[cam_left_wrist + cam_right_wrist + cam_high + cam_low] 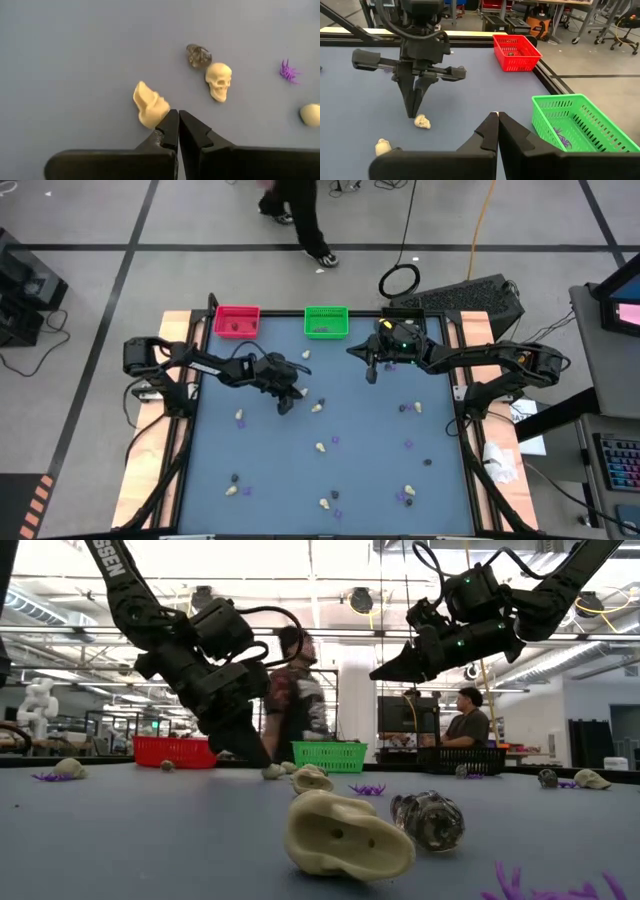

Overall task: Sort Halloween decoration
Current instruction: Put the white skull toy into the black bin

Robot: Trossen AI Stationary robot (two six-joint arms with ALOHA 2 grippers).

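Note:
Small cream skulls, dark lumps and purple spiders lie scattered on the blue table (pixel 370 480). My left gripper (pixel 287 406) is shut at left centre, slanting down, its tips (pixel 178 116) at the table right beside a cream skull (pixel 149 106) that lies on its side. Past it lie a dark lump (pixel 198 55), another skull (pixel 219 81) and a purple spider (pixel 289 71). My right gripper (pixel 371 370) hangs shut in the air near the green bin (pixel 326 321), with nothing in it (pixel 497 116). My left gripper has nothing between its shut fingers. The outer side of one finger (pixel 167 125) stands against the near edge of the cream skull (pixel 156 118), which rests on the table. Whether finger and skull really touch, I cannot tell.
A red bin (pixel 237 320) and the green bin stand at the far edge, each with a few bits inside. A black bin (pixel 468 758) shows in the low view at the far right. A person (pixel 295 215) walks beyond the table.

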